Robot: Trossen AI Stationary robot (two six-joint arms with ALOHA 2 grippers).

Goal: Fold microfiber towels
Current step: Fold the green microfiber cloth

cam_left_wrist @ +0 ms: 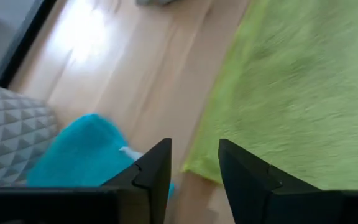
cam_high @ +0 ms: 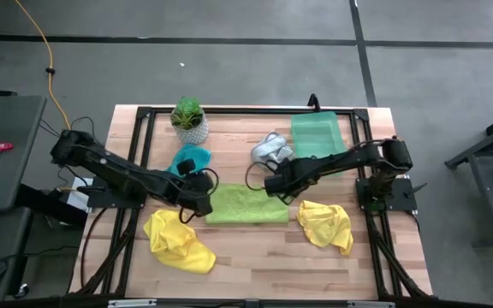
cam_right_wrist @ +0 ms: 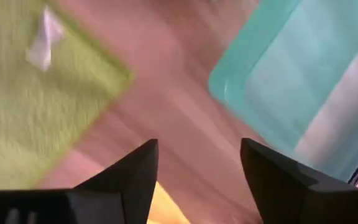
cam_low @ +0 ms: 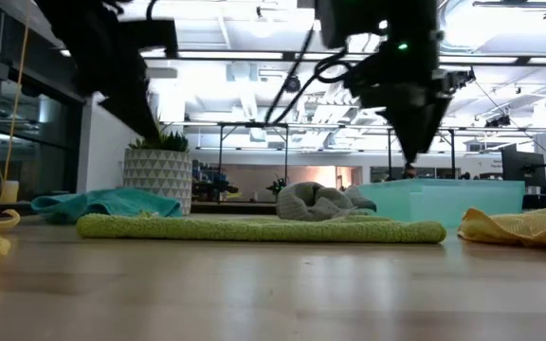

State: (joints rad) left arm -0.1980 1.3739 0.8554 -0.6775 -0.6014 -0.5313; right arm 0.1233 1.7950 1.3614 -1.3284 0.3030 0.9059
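Both my grippers hang open and empty: left gripper (cam_high: 197, 198) and right gripper (cam_high: 278, 186) flank the lime green towel (cam_high: 246, 205) at centre frame.

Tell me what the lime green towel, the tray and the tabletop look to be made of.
Lime green towel: soft, matte, napped cloth, likely microfibre; the left wrist view shows a fuzzy pile and it lies limp and flat. Tray: probably plastic, green and translucent with a smooth glossy surface, rounded corners and a raised rim. Tabletop: pale wood in planks, with visible grain and seams and a slight sheen, so perhaps sealed.
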